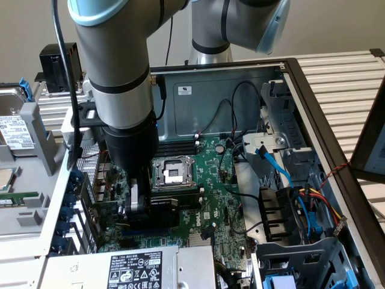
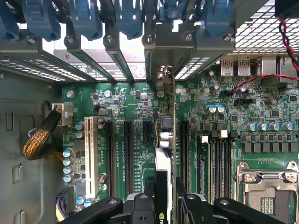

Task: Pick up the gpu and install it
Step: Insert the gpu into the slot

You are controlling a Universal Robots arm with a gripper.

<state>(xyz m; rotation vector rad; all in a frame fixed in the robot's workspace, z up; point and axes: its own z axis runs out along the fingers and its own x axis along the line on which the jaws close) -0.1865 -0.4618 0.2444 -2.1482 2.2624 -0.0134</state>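
Note:
The gpu [image 2: 165, 140] appears edge-on in the wrist view, standing upright over the motherboard [image 2: 131, 100] between two black expansion slots [image 2: 127, 154]. Its silver end bracket [image 2: 162, 77] reaches the case's rear slot openings. My gripper [image 2: 161, 198] is shut on the gpu, with one black finger on each side of the card's edge. In the exterior view my gripper [image 1: 137, 205] is low inside the open computer case, and the gpu's black shroud [image 1: 157, 215] sits just above the motherboard [image 1: 213, 180], beside the CPU socket [image 1: 171, 173].
Blue slot clips [image 2: 128, 18] line the rear openings. A white slot [image 2: 91, 158] and a braided cable [image 2: 39, 137] lie to one side, the CPU socket [image 2: 266, 186] to the other. The power supply [image 1: 135, 268], blue cables [image 1: 278, 170] and drive cage [image 1: 295, 253] crowd the case.

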